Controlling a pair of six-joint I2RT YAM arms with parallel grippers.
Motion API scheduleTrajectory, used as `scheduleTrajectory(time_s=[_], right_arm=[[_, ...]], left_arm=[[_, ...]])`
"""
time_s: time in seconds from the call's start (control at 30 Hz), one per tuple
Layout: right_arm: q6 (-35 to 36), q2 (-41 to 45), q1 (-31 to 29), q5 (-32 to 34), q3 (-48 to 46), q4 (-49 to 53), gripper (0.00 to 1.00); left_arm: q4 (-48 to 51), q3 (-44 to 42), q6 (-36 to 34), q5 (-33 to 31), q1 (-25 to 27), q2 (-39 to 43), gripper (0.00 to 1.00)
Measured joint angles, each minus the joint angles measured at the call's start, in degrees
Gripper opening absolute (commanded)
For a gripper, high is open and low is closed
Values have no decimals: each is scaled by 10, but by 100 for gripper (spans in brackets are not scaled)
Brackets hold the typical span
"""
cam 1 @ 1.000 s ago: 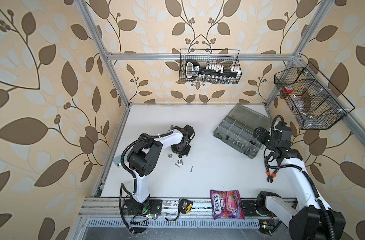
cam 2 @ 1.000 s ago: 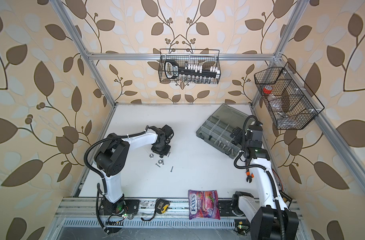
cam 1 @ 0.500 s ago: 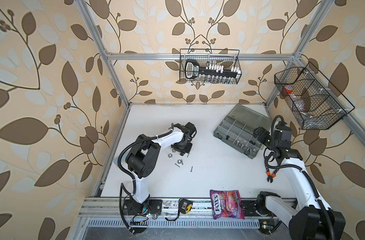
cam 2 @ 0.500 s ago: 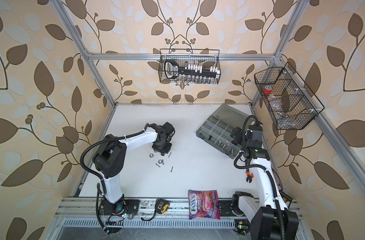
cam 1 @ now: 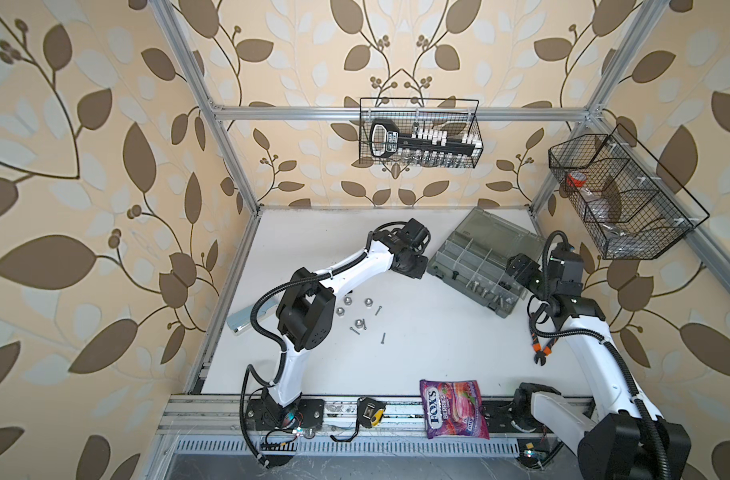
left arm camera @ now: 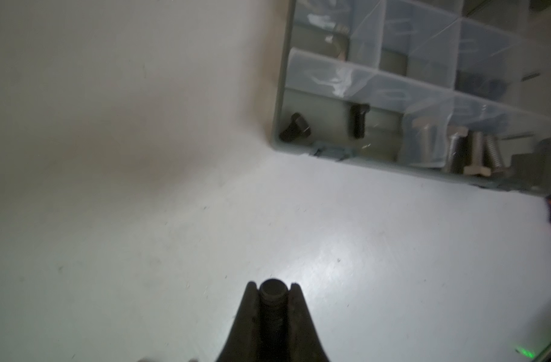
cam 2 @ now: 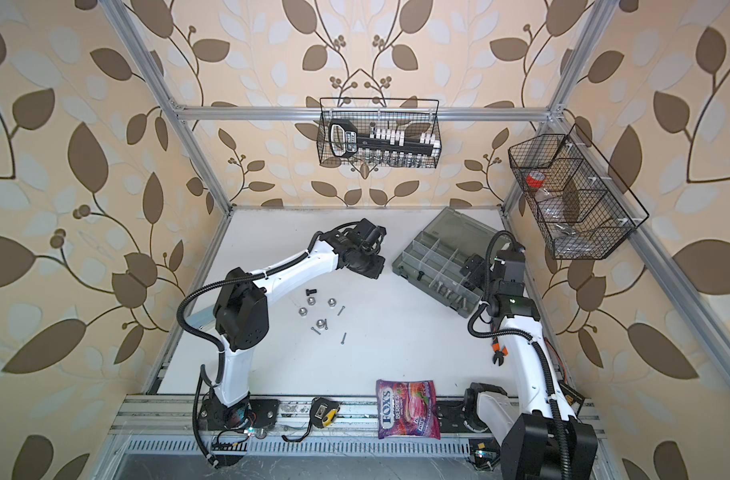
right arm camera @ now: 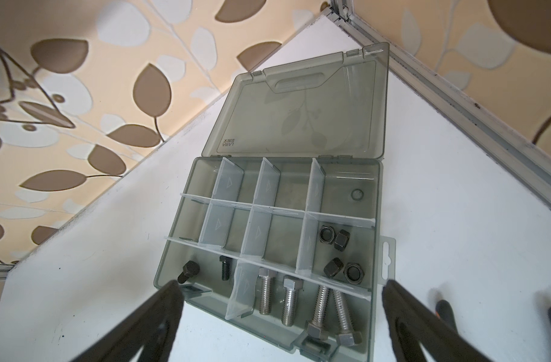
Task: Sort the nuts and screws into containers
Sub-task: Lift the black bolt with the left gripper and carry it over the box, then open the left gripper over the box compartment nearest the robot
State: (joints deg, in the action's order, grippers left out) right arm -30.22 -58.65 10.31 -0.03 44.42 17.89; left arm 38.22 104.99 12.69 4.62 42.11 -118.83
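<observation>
One black screw (left arm camera: 272, 294), dull and ridged, is pinched tight in the left gripper (left arm camera: 273, 285), which has swung from the shiny nuts (cam 1: 357, 322) to just beside the smoky plastic box (left arm camera: 377, 163) by the table's (cam 1: 417, 332) right edge. Its drop looks close; the right gripper (right arm camera: 282, 290) waits wide open above the box.

A candy bag (cam 1: 454, 409) lies near a tape measure (cam 1: 368, 411), pliers (cam 1: 539, 356) well apart.
</observation>
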Motion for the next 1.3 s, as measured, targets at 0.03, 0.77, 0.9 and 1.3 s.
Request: scheduleTrajectory(time_s=[0.03, 0.77, 0.9, 1.3], right_arm=[[0, 0, 0, 0, 0, 0, 100], [0, 6, 0, -5, 0, 4, 100], [0, 6, 0, -5, 0, 4, 100], [0, 6, 0, -9, 0, 4, 99]], left_arm=[[-7, 15, 1, 7, 3, -12, 0], [-97, 230, 54, 104, 6, -219, 8], [-101, 251, 59, 115, 6, -242, 17], [-106, 255, 75, 125, 6, -250, 32]])
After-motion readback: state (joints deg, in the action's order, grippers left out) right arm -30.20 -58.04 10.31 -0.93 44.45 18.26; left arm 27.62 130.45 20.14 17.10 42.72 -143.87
